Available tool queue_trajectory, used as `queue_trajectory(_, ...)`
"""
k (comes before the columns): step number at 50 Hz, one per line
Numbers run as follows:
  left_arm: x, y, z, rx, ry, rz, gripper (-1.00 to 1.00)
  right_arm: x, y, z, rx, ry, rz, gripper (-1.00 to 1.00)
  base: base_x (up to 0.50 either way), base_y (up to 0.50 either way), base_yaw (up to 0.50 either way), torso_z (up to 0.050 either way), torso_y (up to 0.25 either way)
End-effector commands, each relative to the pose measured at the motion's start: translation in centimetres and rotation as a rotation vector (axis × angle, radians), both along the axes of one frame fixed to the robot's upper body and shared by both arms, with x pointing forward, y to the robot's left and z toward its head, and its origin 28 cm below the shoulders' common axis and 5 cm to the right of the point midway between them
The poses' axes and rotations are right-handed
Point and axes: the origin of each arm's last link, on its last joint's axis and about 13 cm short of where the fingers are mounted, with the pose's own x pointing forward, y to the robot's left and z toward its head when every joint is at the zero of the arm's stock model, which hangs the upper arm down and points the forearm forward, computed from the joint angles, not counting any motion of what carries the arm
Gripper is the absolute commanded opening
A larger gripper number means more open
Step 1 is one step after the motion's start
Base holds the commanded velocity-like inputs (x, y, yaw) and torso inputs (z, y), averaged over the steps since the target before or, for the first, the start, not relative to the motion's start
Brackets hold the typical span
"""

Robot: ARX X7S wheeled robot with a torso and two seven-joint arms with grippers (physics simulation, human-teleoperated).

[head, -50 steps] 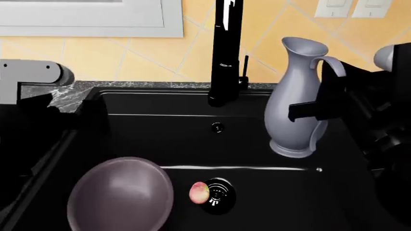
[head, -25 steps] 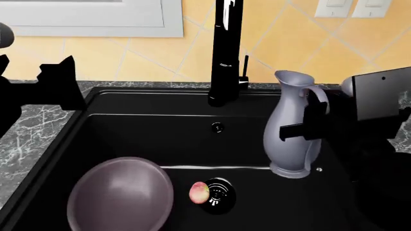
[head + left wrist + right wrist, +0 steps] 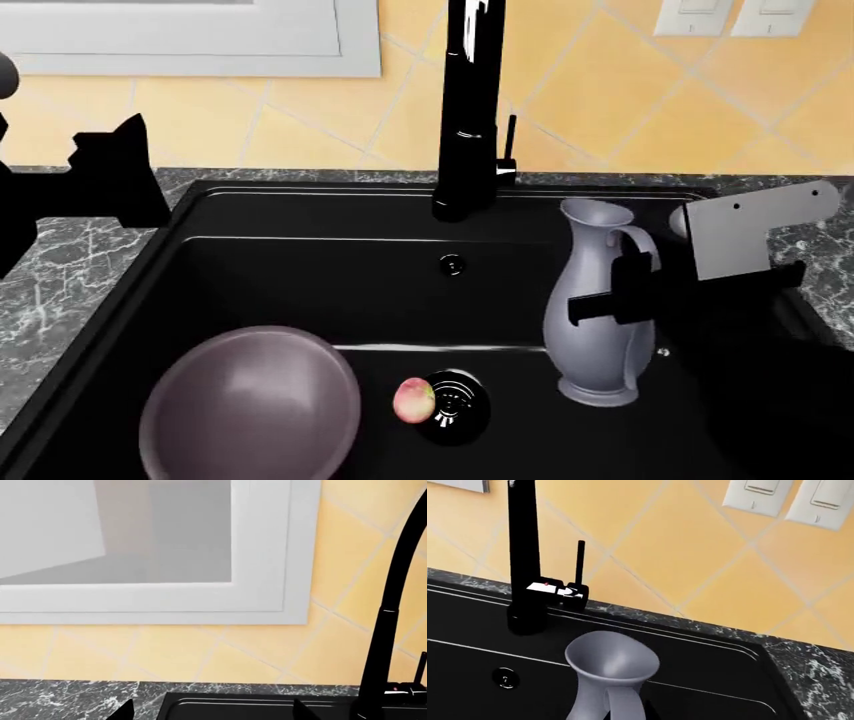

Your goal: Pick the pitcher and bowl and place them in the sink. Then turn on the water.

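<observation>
right gripper (image 3: 627, 295) of mine is clenched on the pitcher (image 3: 597, 320), upright in the sink (image 3: 307, 270) beside the bowl (image 3: 251, 405). i judge i should seat its foot flat, then release gently.

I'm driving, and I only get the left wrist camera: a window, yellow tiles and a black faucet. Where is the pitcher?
Observer: The pitcher is upright in the right part of the sink, and the right gripper is clamped on it by the body.
Operator: Is the bowl in the sink too?
Observer: Yes, the bowl sits at the front left of the sink, open side up.
Operator: Is anything else in there?
Observer: A small pink-yellow fruit lies next to the drain, between it and the bowl.
</observation>
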Motion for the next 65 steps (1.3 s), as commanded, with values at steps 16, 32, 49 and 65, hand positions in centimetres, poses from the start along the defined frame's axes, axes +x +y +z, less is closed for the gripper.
queue_trajectory(16,0.1,0.0,-0.3,0.010,0.011,0.002,1.00,1.1,-0.6,2.1,-0.062,0.114,0.020,-1.00,0.00,0.00,0.00,0.000,0.001)
queue_trajectory(32,0.3,0.1,-0.6,0.004,0.015,0.003,1.00,3.3,-0.6,3.0,-0.189,0.251,0.054,-1.00,0.00,0.00,0.00,0.001,0.000)
queue_trajectory(49,0.2,0.3,-0.7,0.000,0.011,0.005,1.00,5.9,-0.5,0.6,-0.257,0.373,0.059,-1.00,0.00,0.00,0.00,0.000,0.001)
queue_trajectory(65,0.2,0.4,-0.8,-0.006,0.005,0.001,1.00,8.2,-0.6,-1.0,-0.253,0.412,0.040,-1.00,0.00,0.00,0.00,0.000,0.001)
